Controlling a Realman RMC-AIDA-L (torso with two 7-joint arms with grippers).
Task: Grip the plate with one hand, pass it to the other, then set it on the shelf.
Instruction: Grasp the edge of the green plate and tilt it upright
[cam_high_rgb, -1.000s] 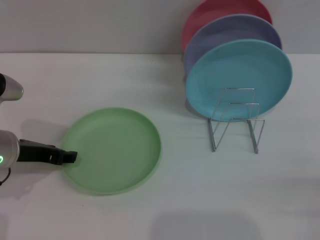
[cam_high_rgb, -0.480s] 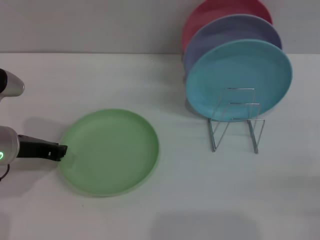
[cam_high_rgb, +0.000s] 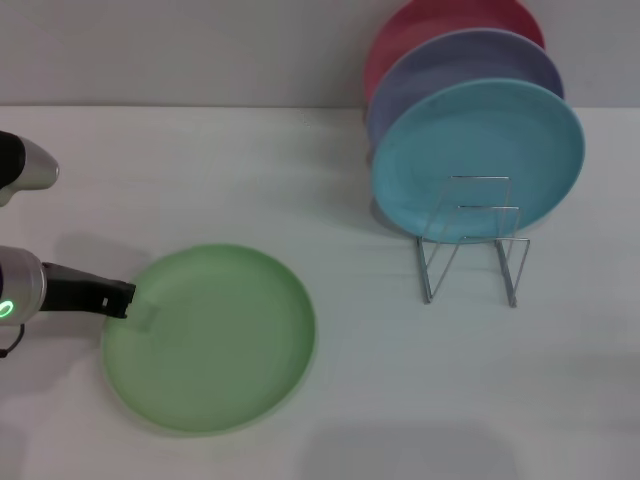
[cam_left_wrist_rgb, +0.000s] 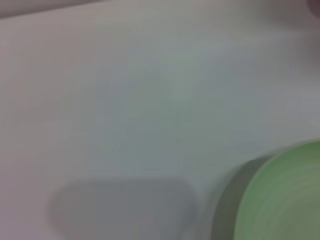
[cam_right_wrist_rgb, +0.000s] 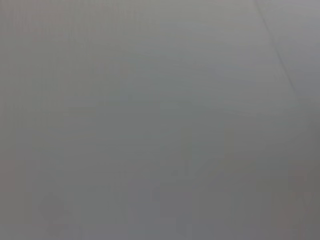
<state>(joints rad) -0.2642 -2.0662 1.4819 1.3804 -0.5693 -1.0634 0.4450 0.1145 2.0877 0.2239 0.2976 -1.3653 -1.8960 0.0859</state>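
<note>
The light green plate (cam_high_rgb: 210, 338) is at the front left of the white table. My left gripper (cam_high_rgb: 126, 299), with the green light on its wrist, comes in from the left edge and is shut on the plate's left rim. The plate looks held slightly above the table. The left wrist view shows its green rim (cam_left_wrist_rgb: 287, 200) with a shadow band beside it. The wire shelf (cam_high_rgb: 470, 245) stands at the right, apart from the plate. My right gripper is out of view, and the right wrist view shows only a plain grey surface.
A sky-blue plate (cam_high_rgb: 478, 160), a lavender plate (cam_high_rgb: 455, 62) and a pink plate (cam_high_rgb: 430, 22) stand upright in the back part of the shelf. Bare wire loops (cam_high_rgb: 480, 212) stand in front of the sky-blue plate. The table's back edge meets a grey wall.
The left gripper has drawn back to the left with the plate's rim in it. The plate has shifted left and toward the front and looks slightly larger.
</note>
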